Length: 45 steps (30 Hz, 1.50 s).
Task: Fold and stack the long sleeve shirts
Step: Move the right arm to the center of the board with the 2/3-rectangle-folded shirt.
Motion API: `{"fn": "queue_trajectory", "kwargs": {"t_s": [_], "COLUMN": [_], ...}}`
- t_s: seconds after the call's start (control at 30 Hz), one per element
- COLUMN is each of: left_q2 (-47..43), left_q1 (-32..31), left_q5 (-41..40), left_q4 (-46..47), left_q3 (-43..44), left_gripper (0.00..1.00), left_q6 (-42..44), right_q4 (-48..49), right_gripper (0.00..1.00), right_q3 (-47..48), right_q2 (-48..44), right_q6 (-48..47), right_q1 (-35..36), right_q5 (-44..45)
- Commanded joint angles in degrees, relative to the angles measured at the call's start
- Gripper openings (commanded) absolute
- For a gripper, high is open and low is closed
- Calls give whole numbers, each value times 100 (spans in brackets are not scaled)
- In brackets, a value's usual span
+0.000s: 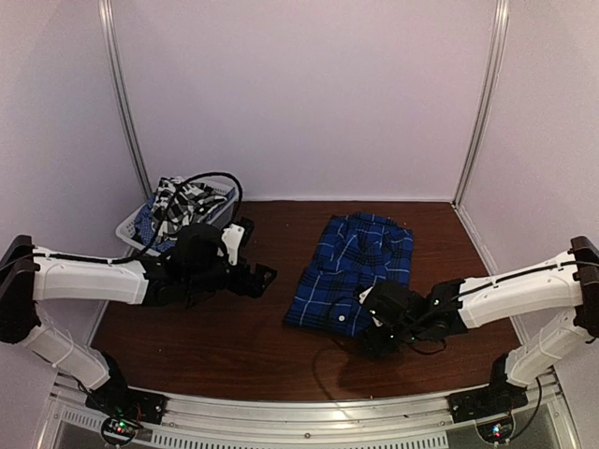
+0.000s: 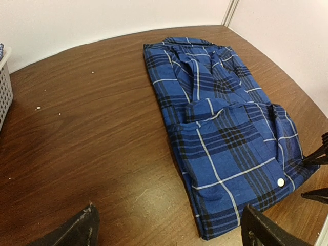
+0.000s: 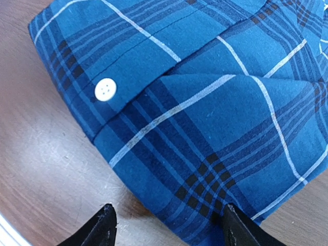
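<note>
A folded blue shirt (image 1: 354,269) is laid on the dark wooden counter (image 1: 225,341), which is enclosed by pale walls (image 1: 299,94). The left end effector (image 2: 168,215) and right end effector (image 3: 168,212) are spread wide, empty.

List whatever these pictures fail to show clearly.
- Top view: the black-and-white shirt is bunched in the basket; what lies under it is hidden.
- Left wrist view: the left edge cuts off the basket.
- Right wrist view: the blue shirt overfills the frame, and the bottom edge cuts off the right hand.
</note>
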Motion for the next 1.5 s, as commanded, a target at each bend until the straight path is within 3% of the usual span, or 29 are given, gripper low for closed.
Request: {"fn": "queue_trajectory", "kwargs": {"t_s": [0.0, 0.5, 0.73, 0.93, 1.13, 1.47], "left_q2": [-253, -440, -735, -1265, -1305, -485], "left_q1": [35, 34, 34, 14, -336, -1557], "left_q5": [13, 45, 635, 1294, 1737, 1520], "left_q4": [116, -131, 115, 808, 1324, 1118], "left_q3": [-117, -156, -348, -979, -1436, -1519], "left_gripper": [98, 98, 98, 98, 95, 98], "left_q6": [152, 531, 935, 1582, 2047, 3607], "right_q4": [-429, -913, -864, -505, -284, 72], "right_gripper": [69, 48, 18, 1, 0, 0], "right_q3": [337, 899, 919, 747, 472, -196], "right_q2": [340, 1282, 1379, 968, 514, -231], "right_q6": [-112, -400, -494, -751, -896, -466], "right_q1": [108, 339, 475, 897, 1144, 1332], "right_q5": [691, 1083, 949, 403, -313, -1183]}}
